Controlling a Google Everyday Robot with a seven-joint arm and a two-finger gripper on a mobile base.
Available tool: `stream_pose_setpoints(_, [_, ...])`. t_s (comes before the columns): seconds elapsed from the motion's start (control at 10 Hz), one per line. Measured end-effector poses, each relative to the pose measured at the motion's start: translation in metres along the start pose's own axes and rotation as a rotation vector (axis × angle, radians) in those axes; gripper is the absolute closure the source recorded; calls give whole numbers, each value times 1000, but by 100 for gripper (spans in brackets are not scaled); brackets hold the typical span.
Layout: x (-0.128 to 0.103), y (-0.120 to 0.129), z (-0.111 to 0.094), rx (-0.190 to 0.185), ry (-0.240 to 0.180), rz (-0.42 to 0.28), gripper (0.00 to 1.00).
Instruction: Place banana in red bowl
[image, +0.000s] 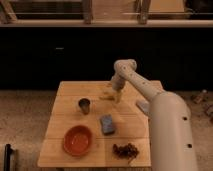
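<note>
The banana is a small pale-yellow fruit lying on the wooden table at its far middle. My gripper hangs down from the white arm right at the banana's right end. The red bowl sits at the front left of the table, well away from the gripper, with nothing in it.
A small dark metal cup stands left of the banana. A grey-blue block lies mid-table. A dark grape bunch lies at the front right. A grey flat object lies by the arm. A dark counter runs behind.
</note>
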Motion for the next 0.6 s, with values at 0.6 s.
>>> stream_pose_setpoints(0.6, [13,4,16,-25,6,22,48])
